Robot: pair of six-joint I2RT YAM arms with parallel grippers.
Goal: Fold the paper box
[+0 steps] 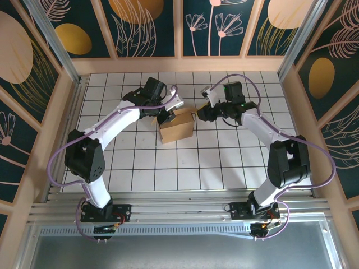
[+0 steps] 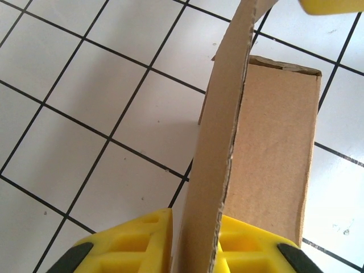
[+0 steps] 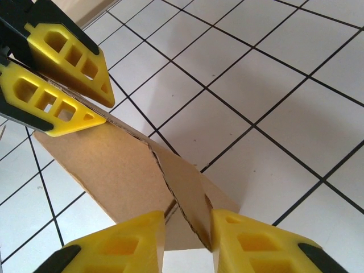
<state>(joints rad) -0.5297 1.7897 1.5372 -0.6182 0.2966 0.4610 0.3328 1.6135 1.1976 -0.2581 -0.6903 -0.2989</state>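
The paper box (image 1: 178,129), plain brown cardboard, stands partly formed in the middle of the tiled table, with my two grippers at its far side. My left gripper (image 1: 166,115) holds an upright flap (image 2: 219,131) edge-on between its yellow fingers (image 2: 142,242), beside the box's side wall (image 2: 273,153). My right gripper (image 1: 205,112) comes in from the right. Its fingers (image 3: 250,244) are closing on a slanting, creased flap (image 3: 187,187) of the paper box (image 3: 108,165). In the right wrist view, the left gripper's fingers (image 3: 62,74) pinch the cardboard's far edge.
The table is white tile with black grout (image 1: 168,168), fenced by wooden walls with patterned panels (image 1: 39,101). An aluminium rail (image 1: 179,213) with both arm bases runs along the near edge. A tip of the right gripper's yellow finger (image 2: 333,5) shows beyond the flap.
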